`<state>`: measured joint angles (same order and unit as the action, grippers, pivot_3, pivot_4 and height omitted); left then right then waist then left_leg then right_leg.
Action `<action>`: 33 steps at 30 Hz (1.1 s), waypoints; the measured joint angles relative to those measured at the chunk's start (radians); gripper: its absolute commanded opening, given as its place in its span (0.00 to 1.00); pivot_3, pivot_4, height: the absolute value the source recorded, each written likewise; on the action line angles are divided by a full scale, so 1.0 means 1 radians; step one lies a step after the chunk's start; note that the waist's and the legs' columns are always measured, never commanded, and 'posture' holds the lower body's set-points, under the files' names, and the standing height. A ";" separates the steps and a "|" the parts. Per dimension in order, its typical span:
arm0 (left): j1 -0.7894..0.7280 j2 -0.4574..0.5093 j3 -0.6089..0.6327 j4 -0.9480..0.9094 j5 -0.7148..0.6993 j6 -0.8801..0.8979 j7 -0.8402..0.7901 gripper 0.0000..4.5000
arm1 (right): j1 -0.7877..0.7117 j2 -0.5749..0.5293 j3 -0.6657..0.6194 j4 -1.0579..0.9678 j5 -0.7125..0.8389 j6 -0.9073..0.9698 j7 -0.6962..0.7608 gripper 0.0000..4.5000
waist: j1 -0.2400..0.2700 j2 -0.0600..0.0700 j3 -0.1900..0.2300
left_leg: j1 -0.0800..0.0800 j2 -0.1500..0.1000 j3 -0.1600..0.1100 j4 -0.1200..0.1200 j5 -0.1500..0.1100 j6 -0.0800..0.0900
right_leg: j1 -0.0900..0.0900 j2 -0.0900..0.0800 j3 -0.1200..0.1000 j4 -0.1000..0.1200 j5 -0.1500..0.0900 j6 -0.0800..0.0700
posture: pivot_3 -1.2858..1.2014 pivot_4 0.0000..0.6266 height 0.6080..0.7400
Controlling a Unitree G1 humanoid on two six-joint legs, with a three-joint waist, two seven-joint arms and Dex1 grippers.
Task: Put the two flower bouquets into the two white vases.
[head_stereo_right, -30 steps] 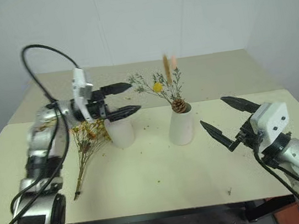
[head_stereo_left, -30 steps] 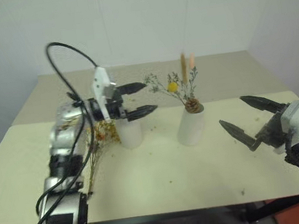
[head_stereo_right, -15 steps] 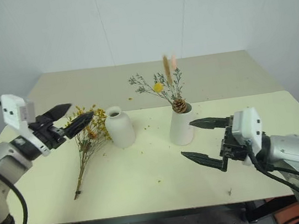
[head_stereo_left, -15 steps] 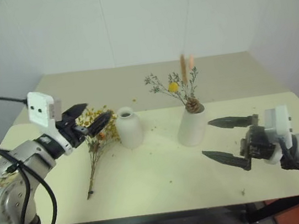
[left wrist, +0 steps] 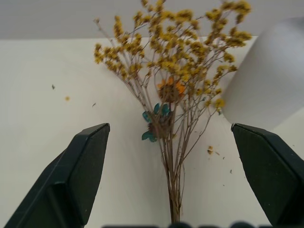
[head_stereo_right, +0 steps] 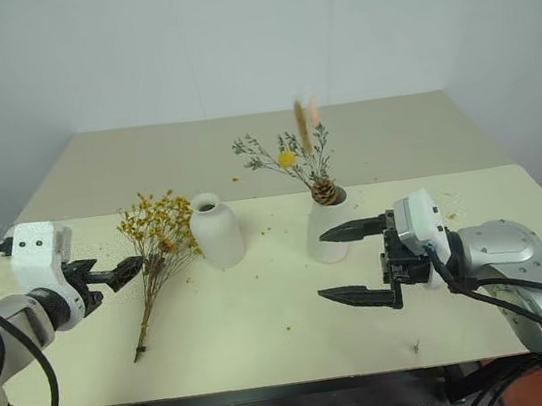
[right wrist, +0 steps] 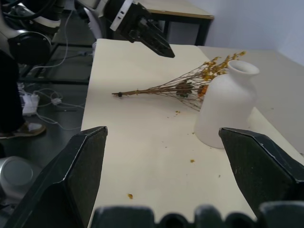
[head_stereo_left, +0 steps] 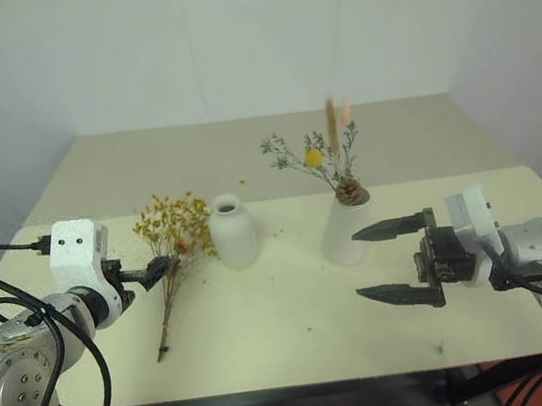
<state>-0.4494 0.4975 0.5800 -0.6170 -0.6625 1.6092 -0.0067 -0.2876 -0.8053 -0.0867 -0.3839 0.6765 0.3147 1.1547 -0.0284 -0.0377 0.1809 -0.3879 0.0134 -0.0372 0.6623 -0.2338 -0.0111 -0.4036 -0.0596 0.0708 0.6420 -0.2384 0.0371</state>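
The bushy yellow-orange bouquet (head_stereo_left: 170, 245) lies flat on the table, its head against the rounded white vase (head_stereo_left: 234, 232), stems toward the front edge. The grey-green sprig (head_stereo_left: 329, 157) with pine cone and yellow ball stands in the taller cone vase (head_stereo_left: 347, 229). My left gripper (head_stereo_right: 125, 274) hovers low at the bouquet's left, pointing at it. In the left wrist view its jaws stand open with the bouquet (left wrist: 171, 85) ahead between them. My right gripper (head_stereo_left: 359, 265) is open, pointing left, close in front of the cone vase. The right wrist view looks over the rounded vase (right wrist: 228, 104) and the bouquet (right wrist: 180, 88).
Small petal crumbs dot the cream table (head_stereo_left: 289, 332) around the vases. A second table top joins it at the back, up to the white wall. The right wrist view shows my left gripper (right wrist: 147, 33) across the table, and cables on the floor beyond the table's left edge.
My left arm has swung from over the rounded vase out to the left and down beside the bouquet. My right gripper has turned to point left. Both stay open.
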 measured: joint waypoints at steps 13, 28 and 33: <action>-0.096 -0.067 -0.096 0.309 0.045 0.000 0.048 1.00 | 0.072 -0.010 -0.019 -0.062 -0.027 0.018 -0.059 0.99 | 0.016 -0.001 0.000 | -0.002 -0.001 0.000 0.000 0.000 -0.001 | -0.001 0.000 0.000 -0.001 0.000 -0.001 | 0.52 0.24 1.00; -0.228 -0.103 -0.232 0.544 0.155 -0.018 -0.024 0.33 | 0.129 -0.010 -0.057 -0.118 -0.040 0.024 -0.161 1.00 | 0.010 -0.001 0.000 | -0.002 -0.001 0.000 0.000 0.000 -0.001 | -0.001 0.000 0.000 -0.001 0.000 0.000 | 0.52 0.24 1.00; -0.234 -0.092 -0.263 0.588 0.193 -0.051 -0.044 0.01 | 0.135 -0.011 -0.058 -0.118 -0.046 0.024 -0.170 1.00 | 0.013 -0.001 0.000 | -0.001 -0.001 0.000 0.000 0.000 -0.001 | -0.001 0.000 0.000 0.000 0.000 0.000 | 0.52 0.24 1.00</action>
<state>-0.6837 0.4052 0.3172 -0.0291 -0.4690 1.5581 -0.0508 -0.1531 -0.8167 -0.1447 -0.5019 0.6308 0.3389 0.9848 -0.0150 -0.0386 0.1807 -0.3888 0.0127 -0.0375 0.6622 -0.2335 -0.0119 -0.4045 -0.0600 0.0706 0.6421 -0.2381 0.0366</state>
